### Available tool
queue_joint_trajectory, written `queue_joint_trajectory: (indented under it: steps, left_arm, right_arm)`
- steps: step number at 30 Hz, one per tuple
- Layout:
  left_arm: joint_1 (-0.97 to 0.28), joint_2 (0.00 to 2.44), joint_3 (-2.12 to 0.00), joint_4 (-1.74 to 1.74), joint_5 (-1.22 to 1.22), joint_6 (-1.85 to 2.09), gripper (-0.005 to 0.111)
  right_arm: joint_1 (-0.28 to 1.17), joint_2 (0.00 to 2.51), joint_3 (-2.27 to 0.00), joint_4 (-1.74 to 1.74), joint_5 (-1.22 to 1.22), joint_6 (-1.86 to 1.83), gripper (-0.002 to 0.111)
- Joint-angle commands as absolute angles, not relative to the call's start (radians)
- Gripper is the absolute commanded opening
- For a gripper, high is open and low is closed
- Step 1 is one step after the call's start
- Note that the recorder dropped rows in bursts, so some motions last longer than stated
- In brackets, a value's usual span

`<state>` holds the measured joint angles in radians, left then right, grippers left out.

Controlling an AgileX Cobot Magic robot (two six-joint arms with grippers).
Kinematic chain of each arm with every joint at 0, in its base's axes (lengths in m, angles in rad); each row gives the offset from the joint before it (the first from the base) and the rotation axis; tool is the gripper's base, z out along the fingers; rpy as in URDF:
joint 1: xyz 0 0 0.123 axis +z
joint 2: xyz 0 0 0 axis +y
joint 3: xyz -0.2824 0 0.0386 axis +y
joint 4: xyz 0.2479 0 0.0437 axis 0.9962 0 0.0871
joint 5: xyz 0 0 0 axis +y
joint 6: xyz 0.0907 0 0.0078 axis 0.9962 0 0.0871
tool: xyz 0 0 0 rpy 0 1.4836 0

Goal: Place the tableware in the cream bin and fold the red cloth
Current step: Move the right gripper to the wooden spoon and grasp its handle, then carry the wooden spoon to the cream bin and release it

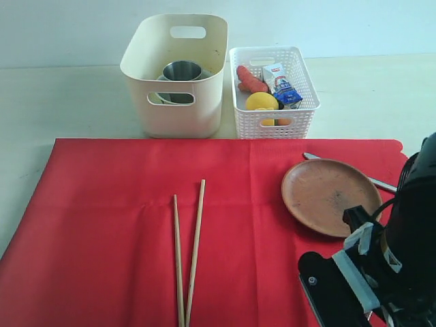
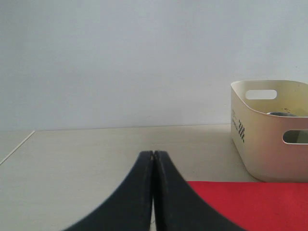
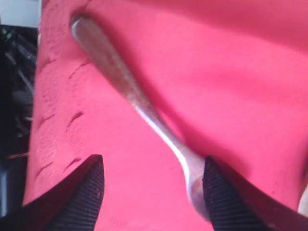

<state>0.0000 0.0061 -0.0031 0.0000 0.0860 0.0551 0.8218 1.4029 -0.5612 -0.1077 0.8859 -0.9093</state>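
1. Slim metal knife [image 3: 139, 103] lay on the red cloth [image 1: 122, 204], at the far right, just behind the round brown plate [image 1: 330, 196].
2. The right gripper [image 3: 154, 166] stood part open astride one end of a spoon, holding nothing. The left gripper [image 2: 153, 159] was pressed shut and empty.
3. The step in hand looked like the spoon pickup. The next move called for lowering, pinching the thin metal, then carrying it to the cream bin [image 1: 174, 116].

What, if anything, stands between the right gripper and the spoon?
Nothing visible does. The open right gripper hangs over the spoon, which lies bare on the cloth. The plate lies close alongside.
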Motion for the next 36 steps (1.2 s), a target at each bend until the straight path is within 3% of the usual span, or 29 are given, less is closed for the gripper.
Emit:
queue_joint_trajectory:
  steps: [1, 13, 16, 24, 36]
  left_arm:
    - [0.001, 0.0, 0.0, -0.014, 0.088, 0.056, 0.003]
    - [0.001, 0.0, 0.0, -0.014, 0.088, 0.056, 0.003]
    - [-0.001, 0.0, 0.0, -0.014, 0.088, 0.056, 0.003]
    - [-0.001, 0.0, 0.0, -0.014, 0.088, 0.056, 0.003]
    - [-0.001, 0.0, 0.0, -0.014, 0.088, 0.056, 0.003]
  right_arm:
    - [0.825, 1.416, -0.534, -0.141, 0.754, -0.923, 0.059]
    - [0.825, 1.536, -0.524, -0.2, 0.744, -0.913, 0.055]
    - [0.825, 1.568, -0.524, -0.246, 0.744, -0.889, 0.045]
    - [0.825, 1.606, -0.526, -0.315, 0.697, -0.756, 0.0]
    - [0.825, 1.335, -0.806, -0.314, 0.848, -0.494, 0.0]
